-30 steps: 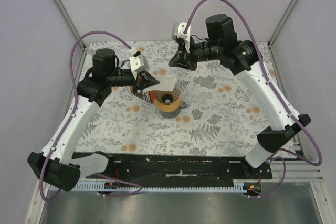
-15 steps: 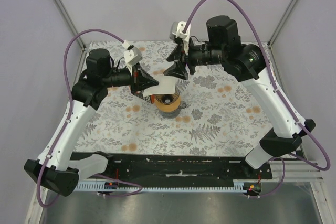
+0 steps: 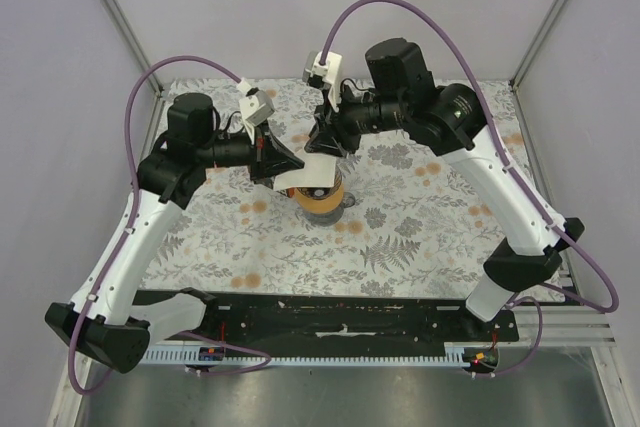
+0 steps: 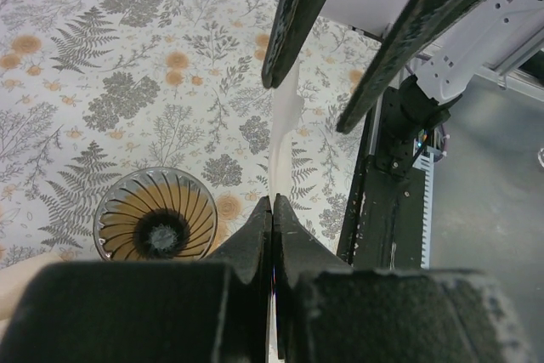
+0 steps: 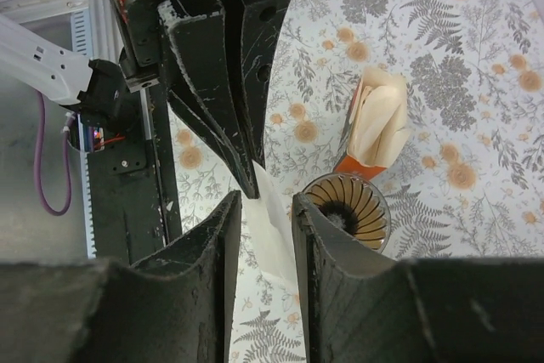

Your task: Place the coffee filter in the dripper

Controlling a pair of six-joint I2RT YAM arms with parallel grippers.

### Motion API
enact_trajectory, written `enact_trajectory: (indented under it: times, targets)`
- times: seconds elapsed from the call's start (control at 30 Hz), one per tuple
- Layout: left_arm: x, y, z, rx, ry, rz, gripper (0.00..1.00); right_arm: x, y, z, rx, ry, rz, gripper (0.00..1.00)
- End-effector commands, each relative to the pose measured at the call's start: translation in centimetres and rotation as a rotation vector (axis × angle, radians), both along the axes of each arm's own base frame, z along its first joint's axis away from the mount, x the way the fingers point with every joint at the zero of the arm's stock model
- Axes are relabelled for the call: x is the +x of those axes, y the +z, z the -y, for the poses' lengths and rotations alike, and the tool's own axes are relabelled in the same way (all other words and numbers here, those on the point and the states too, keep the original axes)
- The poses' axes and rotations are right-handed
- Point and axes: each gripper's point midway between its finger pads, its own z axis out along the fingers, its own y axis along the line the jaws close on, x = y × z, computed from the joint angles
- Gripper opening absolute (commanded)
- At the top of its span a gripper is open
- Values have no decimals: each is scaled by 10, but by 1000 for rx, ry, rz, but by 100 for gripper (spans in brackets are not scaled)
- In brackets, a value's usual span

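Both arms reach inward, wrists meeting. The left gripper (image 3: pixel 290 162) is clamped on the coffee filter (image 3: pixel 312 175), held edge-on just above the dripper (image 3: pixel 322 197). The right gripper (image 5: pixel 265 200) is parted, straddling the filter's free edge; contact unclear.

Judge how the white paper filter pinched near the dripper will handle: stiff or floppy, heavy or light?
Probably very light and thin: the coffee filter shows edge-on as a sliver in the left gripper. Likely floppy but self-supporting, since it stands out from that single pinch with a slight curve.
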Motion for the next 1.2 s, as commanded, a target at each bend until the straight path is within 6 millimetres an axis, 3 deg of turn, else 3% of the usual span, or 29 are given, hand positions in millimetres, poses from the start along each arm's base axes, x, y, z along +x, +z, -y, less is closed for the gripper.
enact_trajectory:
  times: [0.0,0.23,0.5,0.7,0.83,1.17]
  targets:
    - [-8,8,5,-17,-34,-8,2,-4,-3,-3,-8,4,-32,36]
    - [-10,6,7,-12,-46,-5,2,-4,-11,-5,-25,10,-45,14]
    - [-9,6,8,-9,-47,2,2,-5,-15,-4,-36,13,-52,4]
    - [-7,5,7,-5,-43,11,2,-10,-22,-5,-48,43,-77,11]
    - [-8,6,8,-6,-44,11,2,-6,-26,-2,-66,18,-69,0]
    - [-8,5,7,-6,-44,11,2,8,-15,6,-67,-70,-8,0]
